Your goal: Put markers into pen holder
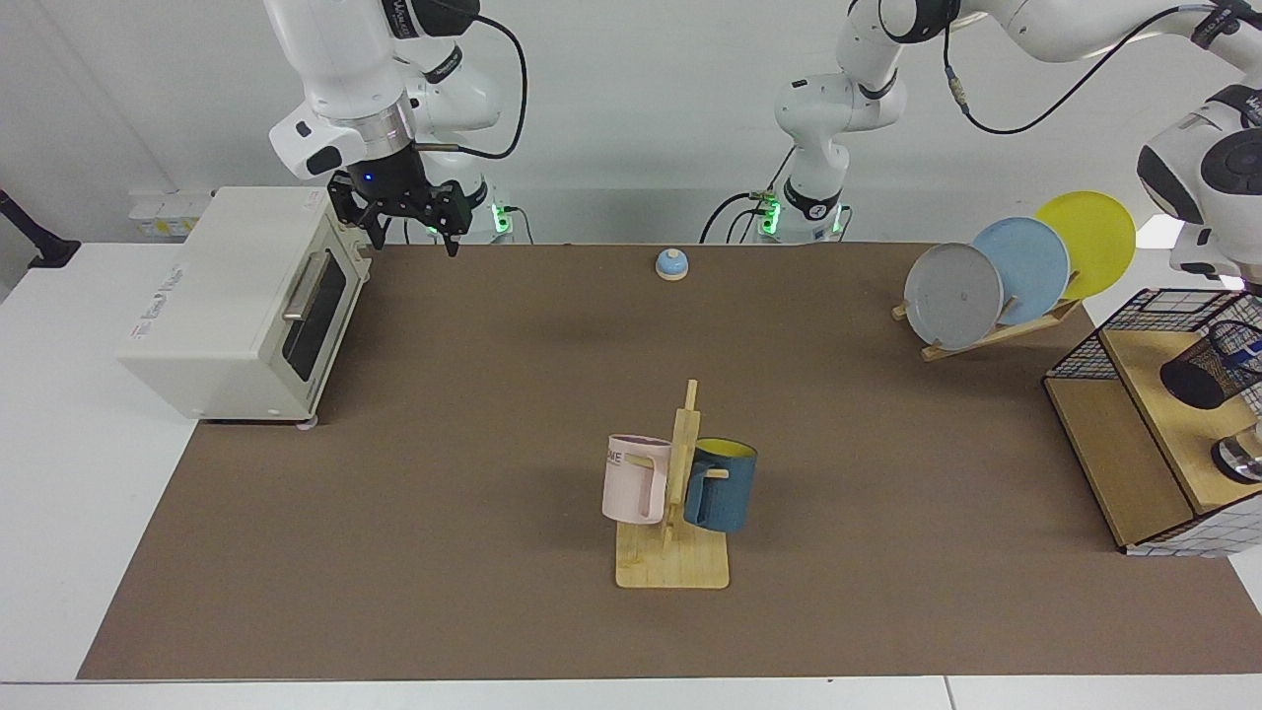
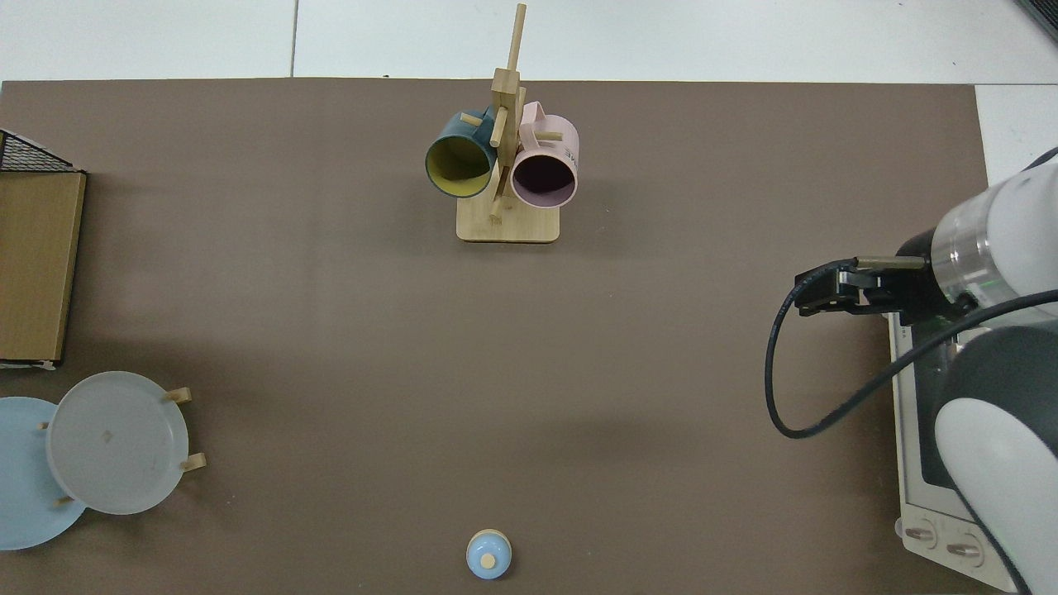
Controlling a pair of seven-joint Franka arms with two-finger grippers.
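Note:
The pen holder, a small black mesh cup, stands on the wooden shelf at the far right of the facing view. A bit of blue shows inside its mouth, seemingly the end of a marker; the rest is cut off by the view's edge. My left arm arches over to that corner, its wrist above the pen holder and its hand beyond the edge. My right gripper hangs open and empty next to the toaster oven, also seen as a black hand in the top view.
A white toaster oven stands at the facing view's left. A blue bell sits at the back. A wooden mug rack holds a pink and a blue mug. A plate rack, wire basket and shiny metal object crowd the right.

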